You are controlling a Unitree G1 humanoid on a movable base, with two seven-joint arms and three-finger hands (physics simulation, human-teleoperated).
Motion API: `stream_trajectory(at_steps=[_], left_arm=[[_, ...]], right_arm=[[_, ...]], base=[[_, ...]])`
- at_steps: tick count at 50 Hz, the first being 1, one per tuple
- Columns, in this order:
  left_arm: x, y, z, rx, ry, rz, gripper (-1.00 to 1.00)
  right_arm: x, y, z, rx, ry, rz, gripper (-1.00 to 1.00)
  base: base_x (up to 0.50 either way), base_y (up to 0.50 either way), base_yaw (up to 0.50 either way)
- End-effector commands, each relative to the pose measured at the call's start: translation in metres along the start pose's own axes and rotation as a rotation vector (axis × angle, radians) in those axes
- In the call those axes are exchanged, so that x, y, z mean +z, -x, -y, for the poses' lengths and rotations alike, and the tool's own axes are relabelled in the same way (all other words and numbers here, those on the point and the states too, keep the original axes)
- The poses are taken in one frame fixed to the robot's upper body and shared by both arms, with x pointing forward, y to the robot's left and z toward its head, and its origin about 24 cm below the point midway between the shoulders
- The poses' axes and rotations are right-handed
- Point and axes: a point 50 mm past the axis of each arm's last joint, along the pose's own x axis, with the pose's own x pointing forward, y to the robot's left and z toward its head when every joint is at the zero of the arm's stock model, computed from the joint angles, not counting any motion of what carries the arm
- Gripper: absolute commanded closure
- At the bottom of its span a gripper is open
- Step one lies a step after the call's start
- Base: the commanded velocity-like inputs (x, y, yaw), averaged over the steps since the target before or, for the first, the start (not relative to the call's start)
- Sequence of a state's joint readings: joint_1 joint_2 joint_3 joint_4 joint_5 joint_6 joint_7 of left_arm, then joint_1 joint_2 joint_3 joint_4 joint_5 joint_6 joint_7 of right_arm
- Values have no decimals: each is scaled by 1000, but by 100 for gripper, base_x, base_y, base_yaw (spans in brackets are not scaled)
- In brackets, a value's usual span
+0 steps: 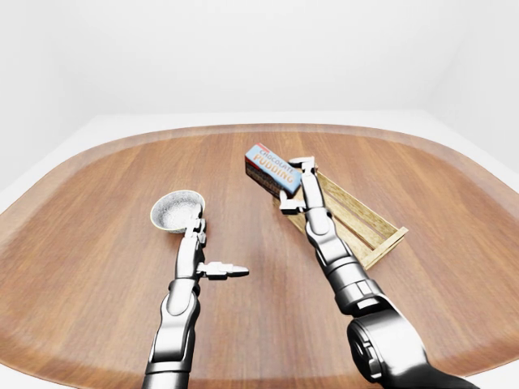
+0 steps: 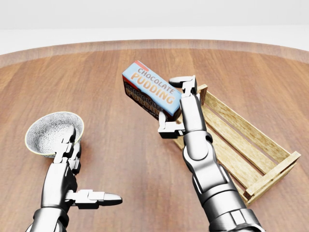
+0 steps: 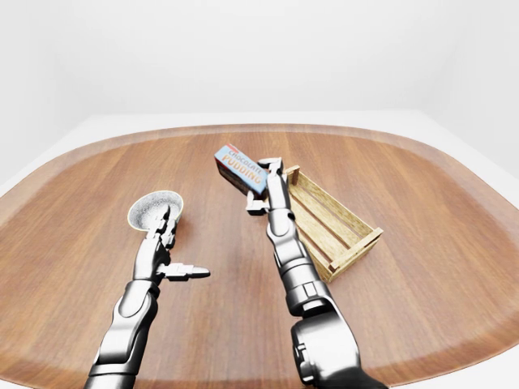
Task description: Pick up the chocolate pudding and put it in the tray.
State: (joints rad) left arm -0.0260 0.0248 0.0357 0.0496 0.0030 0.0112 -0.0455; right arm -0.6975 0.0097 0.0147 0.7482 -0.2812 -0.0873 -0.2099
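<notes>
Holding the chocolate pudding box [image 2: 150, 89] up off the wooden table [image 2: 120, 72], gripped in the right hand [image 2: 181, 106]. Fingers [image 2: 182, 81] closed round the box's right end, one on top at the far edge, one [image 2: 166, 130] hooked under near the bottom. Box sticking out from the hand toward ten o'clock in the head view, long way running from ten o'clock to four o'clock, printed face up and tipped a little. Not touching the table.

Wooden crate tray [image 2: 241, 140] lying just past the hand, toward four o'clock in the head view. Near corner post [image 2: 203, 94] of the tray right beside the wrist. Long way of the tray also going from about ten to four, so box and tray nearly line up. Box not over the slats yet, by the look of it; needs a short carry toward three or four o'clock, then a drop down between the walls.

Right hand far nearer to both box and tray. Left hand [image 2: 77, 179] well apart at eight o'clock, fingers spread wide, thumb pointing right, holding nothing. Patterned bowl [image 2: 46, 130] just above that hand, fingertips close to its rim, hard to tell if touching.
</notes>
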Motion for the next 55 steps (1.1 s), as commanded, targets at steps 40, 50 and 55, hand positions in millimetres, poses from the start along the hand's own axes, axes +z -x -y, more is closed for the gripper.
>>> stream_trajectory(at_steps=[40, 50, 55], left_arm=[[0, -1, 0, 1, 14, -9, -100], [0, 0, 0, -2, 12, -9, -100], [0, 0, 0, -3, 11, -9, -100]], right_arm=[[-2, -40, 84, -223, 39, -212, 100], [-5, -39, 89, -235, 47, -220, 100], [-8, -38, 92, -240, 52, -227, 100]], base=[[0, 0, 0], [0, 0, 0], [0, 0, 0]])
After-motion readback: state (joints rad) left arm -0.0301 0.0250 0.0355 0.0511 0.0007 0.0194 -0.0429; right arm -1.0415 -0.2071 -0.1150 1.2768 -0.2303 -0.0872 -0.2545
